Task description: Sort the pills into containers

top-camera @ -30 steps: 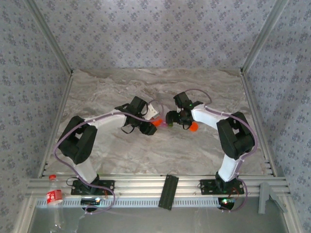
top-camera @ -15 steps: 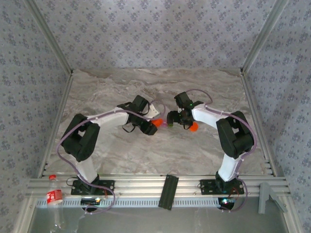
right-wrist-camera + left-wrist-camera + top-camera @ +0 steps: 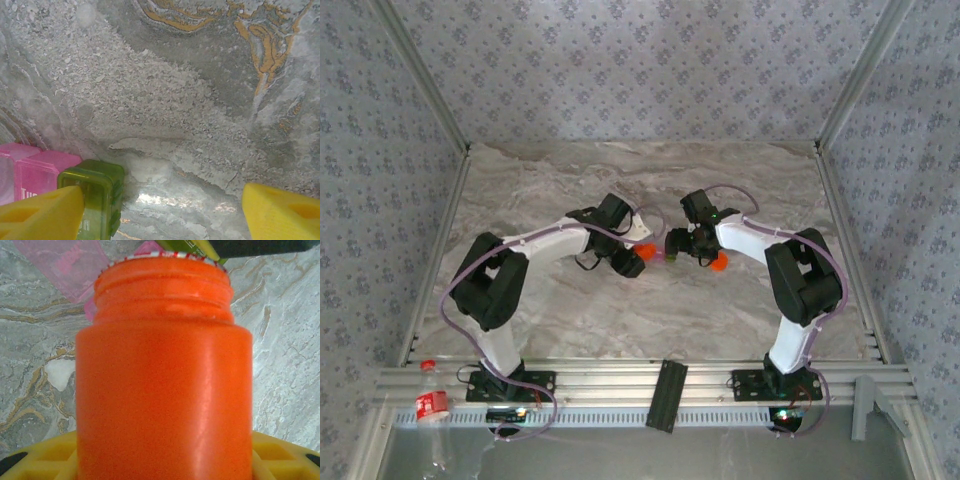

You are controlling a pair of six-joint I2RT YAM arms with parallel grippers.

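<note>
Seeing 1 orange bottle (image 3: 162, 390), uncapped, clamped in left gripper (image 3: 625, 260), mouth near the containers (image 3: 60, 180) mid-table (image 3: 200, 100): 2 pink compartments (image 3: 42, 167), 1 green compartment (image 3: 97, 192). Right gripper (image 3: 160, 210) spread wide, gripping nothing, green compartment just beside one finger.

left pincer (image 3: 626, 262): gripping | right pincer (image 3: 160, 210): jaws wide apart

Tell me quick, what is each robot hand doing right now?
Left gripper: closed on the orange bottle.
Right gripper: open, holding nothing; the green box sits beside it.
</note>
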